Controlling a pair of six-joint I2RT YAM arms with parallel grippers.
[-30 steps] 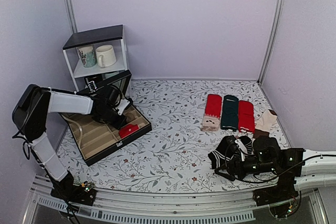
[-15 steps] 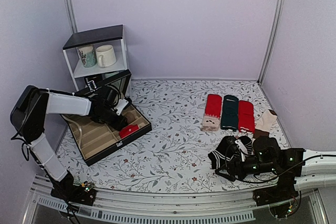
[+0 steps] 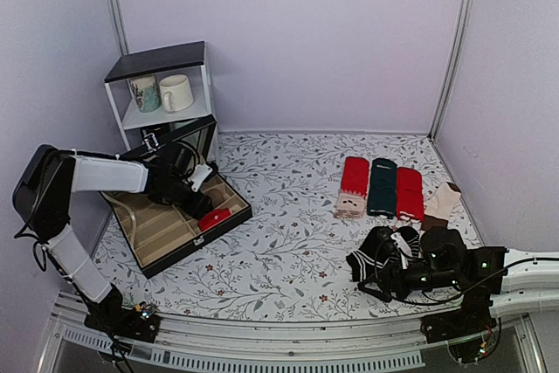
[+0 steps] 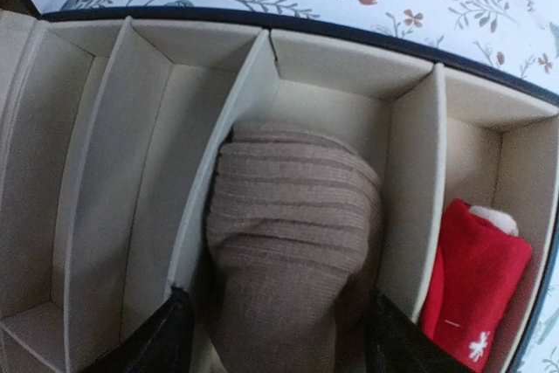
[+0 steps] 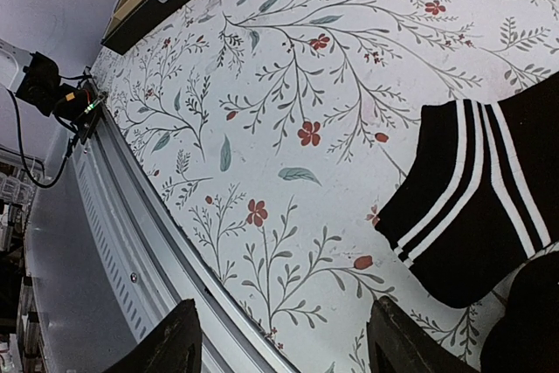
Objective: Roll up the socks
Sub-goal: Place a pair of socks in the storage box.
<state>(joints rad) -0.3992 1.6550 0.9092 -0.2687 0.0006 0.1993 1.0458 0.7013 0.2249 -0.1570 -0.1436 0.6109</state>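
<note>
Resting in black divided box: rolled brown knitted socks, left hand released astride; right hand spread open.

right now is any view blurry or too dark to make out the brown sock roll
Left wrist: the brown sock roll is evenly lit, its ribbing clear; the left pincer at the bottom edge is dark and soft. Right wrist: tilted, floral table sharp, no glare. Top external: soft even light, but the roll is hidden there.

Red bundle in box end compartment; black striped sock flat on table.
</note>
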